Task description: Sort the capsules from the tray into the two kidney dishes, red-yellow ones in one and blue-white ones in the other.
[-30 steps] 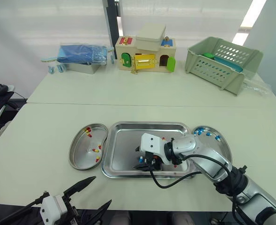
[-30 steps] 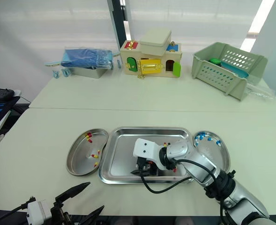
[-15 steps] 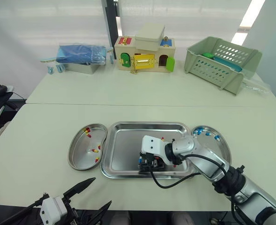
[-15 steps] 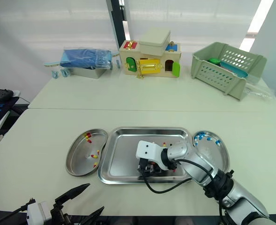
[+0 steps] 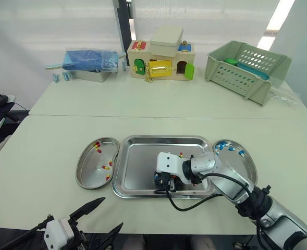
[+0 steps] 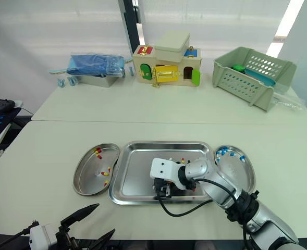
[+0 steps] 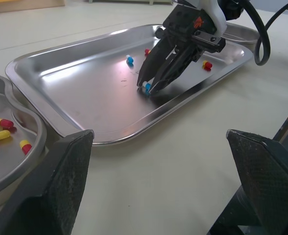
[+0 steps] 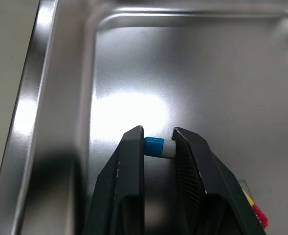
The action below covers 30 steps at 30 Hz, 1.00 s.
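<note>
One blue-white capsule (image 8: pixel 159 147) pinched in R gripper (image 8: pixel 157 135) jaws, low in tray (image 5: pixel 163 137). L gripper (image 5: pixel 103 215) jaws wide, well apart from tray.

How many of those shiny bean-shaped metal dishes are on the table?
2. The left kidney-shaped steel dish sits beside the left end of the rectangular steel tray, holding red-yellow capsules; the right kidney-shaped steel dish sits at its right end, holding blue-white capsules. None seems hidden.
</note>
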Available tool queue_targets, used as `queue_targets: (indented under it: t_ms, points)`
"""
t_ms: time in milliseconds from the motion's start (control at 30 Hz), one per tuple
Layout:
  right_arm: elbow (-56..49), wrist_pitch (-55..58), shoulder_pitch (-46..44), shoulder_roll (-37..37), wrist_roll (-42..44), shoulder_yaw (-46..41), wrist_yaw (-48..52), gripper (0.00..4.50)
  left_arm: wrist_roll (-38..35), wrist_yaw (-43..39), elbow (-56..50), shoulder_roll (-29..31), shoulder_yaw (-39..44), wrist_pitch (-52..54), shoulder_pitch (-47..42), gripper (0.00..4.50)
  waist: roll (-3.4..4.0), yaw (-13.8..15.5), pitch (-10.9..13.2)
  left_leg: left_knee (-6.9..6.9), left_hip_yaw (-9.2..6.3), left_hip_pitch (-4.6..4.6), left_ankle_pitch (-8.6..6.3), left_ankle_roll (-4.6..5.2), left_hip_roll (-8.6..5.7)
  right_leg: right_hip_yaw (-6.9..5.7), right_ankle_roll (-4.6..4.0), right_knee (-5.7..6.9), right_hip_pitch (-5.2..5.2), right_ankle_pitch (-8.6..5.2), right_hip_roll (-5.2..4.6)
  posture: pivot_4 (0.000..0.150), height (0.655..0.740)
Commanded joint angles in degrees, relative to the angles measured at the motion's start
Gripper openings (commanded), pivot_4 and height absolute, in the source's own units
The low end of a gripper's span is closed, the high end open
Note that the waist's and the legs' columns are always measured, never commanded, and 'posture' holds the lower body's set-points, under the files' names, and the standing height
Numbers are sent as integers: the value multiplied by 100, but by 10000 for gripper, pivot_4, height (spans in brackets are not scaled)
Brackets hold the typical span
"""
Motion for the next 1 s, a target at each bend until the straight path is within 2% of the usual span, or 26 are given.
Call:
queue_targets:
  t_ms: [33, 167, 300, 533, 600, 667, 767, 1000]
  points:
    - [-16, -28, 78, -12, 25, -58, 87, 6106, -1, -68, 29, -4, 36, -141, 28, 45000, 0, 0, 0, 0, 0, 0, 0, 0, 0, 0, 0, 0, 1, 0, 0, 1500, 7400]
    - [-280, -101, 79, -109, 322, -459, 276, 6106, -6, -127, 85, -13, 40, -190, 40, 45000, 0, 3, 0, 0, 0, -1, 0, 0, 0, 0, 0, 0, 3, 0, 0, 1500, 7400]
    - [-801, -163, 223, -399, 959, -1236, 596, 6106, -15, -231, 141, 15, 7, -274, 81, 45000, 0, 9, 1, 0, 0, -6, 0, 0, 0, 0, 0, -1, 7, 0, 0, 1500, 7400]
    - [-1319, -233, 1031, -1765, 1885, -3049, 1160, 6106, 13, -691, 378, 132, -83, -557, 15, 45000, -4, 42, 3, 1, 3, -14, -1, 1, -3, -5, 0, -15, 14, 0, -5, 1500, 7400]
    - [-1233, -309, 1514, -2347, 2064, -3845, 1398, 6106, -15, -803, 465, 182, -83, -581, -72, 45000, -4, 43, 4, 0, 3, -14, -1, 1, -2, -5, 0, -12, 13, 0, -4, 1500, 7400]
    - [-1066, -400, 1988, -2817, 2166, -4523, 1571, 6106, -36, -947, 550, 256, -97, -625, -155, 45000, -2, 52, 5, 0, 6, -17, -1, 1, -3, -5, 0, -15, 14, 0, -5, 1500, 7400]
    - [-806, -627, 2545, -3234, 2110, -5070, 1674, 6106, -53, -1196, 651, 365, -154, -723, -246, 45000, -1, 27, 5, 0, 9, -15, -1, 2, -2, -5, 0, -14, 17, 0, -5, 1500, 7400]
    - [-508, -886, 3171, -3480, 1989, -5574, 1567, 6106, -104, -1351, 572, 572, -270, -523, -519, 45000, 1, -18, 6, 2, 18, 0, -1, 2, 2, 6, 0, -4, 26, 0, -2, 1500, 7400]
